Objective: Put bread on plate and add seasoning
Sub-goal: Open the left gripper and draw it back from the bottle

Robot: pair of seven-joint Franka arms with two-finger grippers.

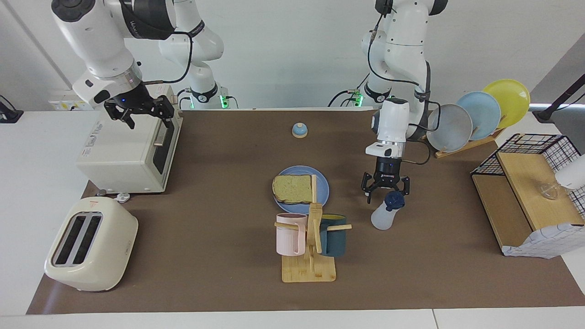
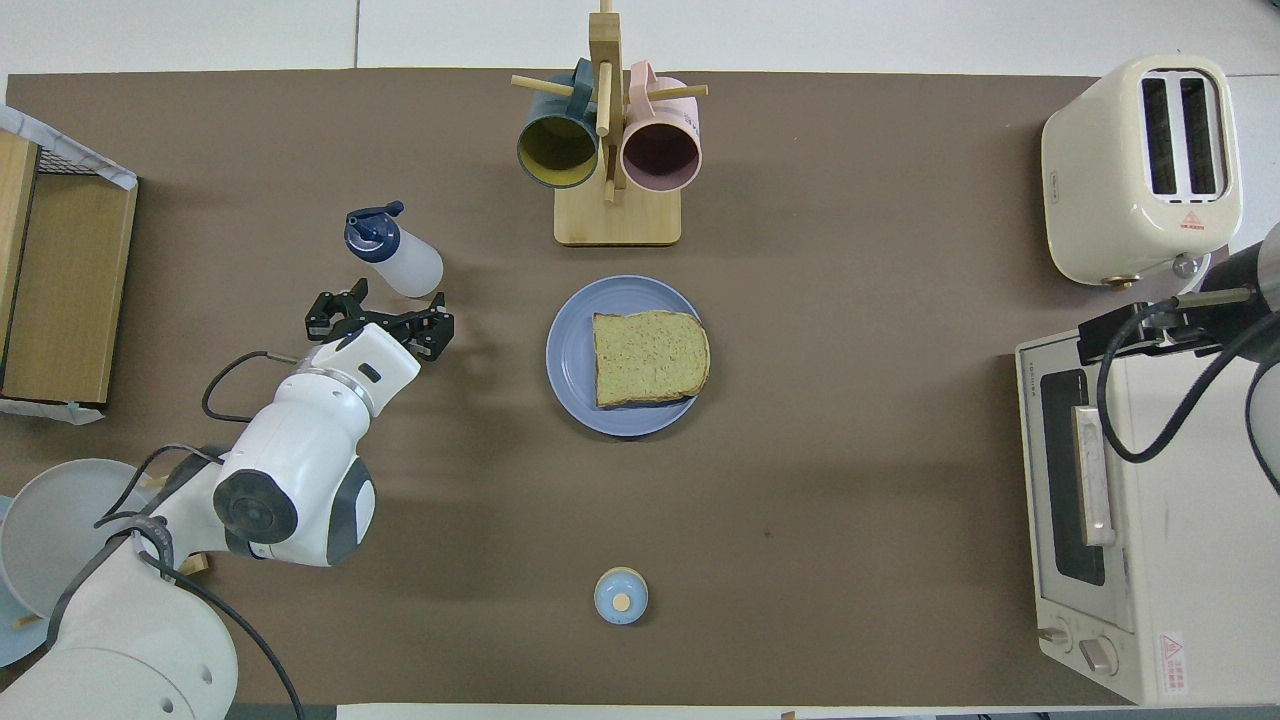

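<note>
The bread (image 1: 292, 188) lies flat on the medium-blue plate (image 1: 321, 182) in the middle of the table; the overhead view shows the bread (image 2: 648, 357) and the plate (image 2: 570, 360) too. The seasoning bottle (image 1: 383, 217), white with a navy cap, stands on the table toward the left arm's end. My left gripper (image 1: 386, 193) is open and low, just on the robots' side of the bottle (image 2: 395, 258), not closed on it; it also shows from overhead (image 2: 380, 322). My right gripper (image 1: 147, 118) is open and empty over the toaster oven (image 1: 123, 153), where the arm waits.
A wooden mug rack (image 1: 311, 267) with a pink and a dark teal mug stands farther from the robots than the plate. A blue-domed bell (image 1: 299, 130) sits nearer the robots. A toaster (image 1: 89, 244), an upright plate rack (image 1: 475, 114) and a wire basket (image 1: 532, 192) stand at the table's ends.
</note>
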